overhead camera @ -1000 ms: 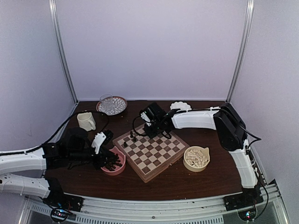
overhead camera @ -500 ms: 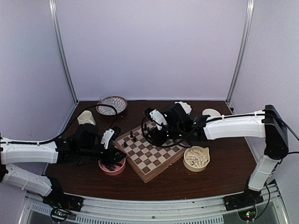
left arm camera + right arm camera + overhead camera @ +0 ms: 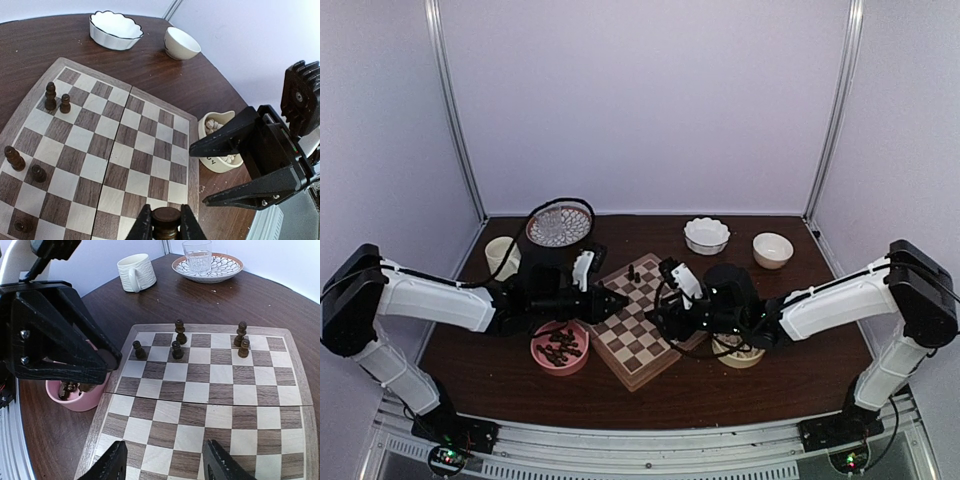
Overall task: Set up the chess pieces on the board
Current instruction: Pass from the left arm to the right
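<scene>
You are pinching a dark piece in your left gripper, its jaws standing narrow on the piece's round head, and you are holding it over the board at the edge nearest that arm; whether its base is touching the wood cannot be told. Your right gripper is hanging over the opposite edge with its jaws standing well apart and nothing between them. The two grippers are facing each other across the board. Five dark pieces are standing upright on squares along one side. More dark pieces are lying in the pink bowl just beside the board, and pale ones are sitting in the cream bowl on its other side.
</scene>
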Robot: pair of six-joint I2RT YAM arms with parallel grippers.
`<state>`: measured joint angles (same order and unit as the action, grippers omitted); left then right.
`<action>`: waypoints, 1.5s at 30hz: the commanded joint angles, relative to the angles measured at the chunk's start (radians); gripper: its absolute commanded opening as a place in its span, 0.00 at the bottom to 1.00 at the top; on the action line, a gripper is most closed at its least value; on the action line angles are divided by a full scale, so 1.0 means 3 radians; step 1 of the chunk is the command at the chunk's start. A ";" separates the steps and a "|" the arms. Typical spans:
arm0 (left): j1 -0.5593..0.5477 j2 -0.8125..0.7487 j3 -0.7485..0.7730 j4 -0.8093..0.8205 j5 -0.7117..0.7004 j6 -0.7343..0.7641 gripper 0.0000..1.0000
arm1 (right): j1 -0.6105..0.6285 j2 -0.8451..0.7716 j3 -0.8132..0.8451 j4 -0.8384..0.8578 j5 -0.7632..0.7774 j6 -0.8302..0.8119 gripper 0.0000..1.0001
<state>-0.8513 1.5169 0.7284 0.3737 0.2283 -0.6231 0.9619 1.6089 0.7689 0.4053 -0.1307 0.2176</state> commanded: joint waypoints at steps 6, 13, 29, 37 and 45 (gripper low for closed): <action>-0.0100 -0.0189 -0.0436 0.0837 -0.0158 0.0057 0.07 | 0.0227 0.0374 0.0013 0.0945 -0.0351 0.0023 0.59; -0.0271 -0.0166 -0.0402 0.0833 -0.0298 0.0201 0.07 | 0.0316 0.0390 0.0065 0.0968 -0.0457 0.0088 0.59; -0.0322 0.0056 -0.0445 0.1260 -0.0050 -0.0065 0.07 | 0.0322 0.0426 0.0165 0.0808 -0.0368 0.0196 0.34; -0.0320 0.0100 -0.0470 0.1348 -0.0011 -0.0161 0.07 | 0.0317 0.0359 0.0101 0.0847 -0.0230 0.0256 0.22; -0.0320 0.0083 -0.0453 0.1237 -0.0015 -0.0105 0.23 | 0.0288 0.0287 0.0075 0.0696 -0.0015 0.0267 0.02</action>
<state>-0.9360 1.5375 0.5938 0.7177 0.1905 -0.6533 1.0504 1.7283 0.7914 0.6109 -0.1917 0.3088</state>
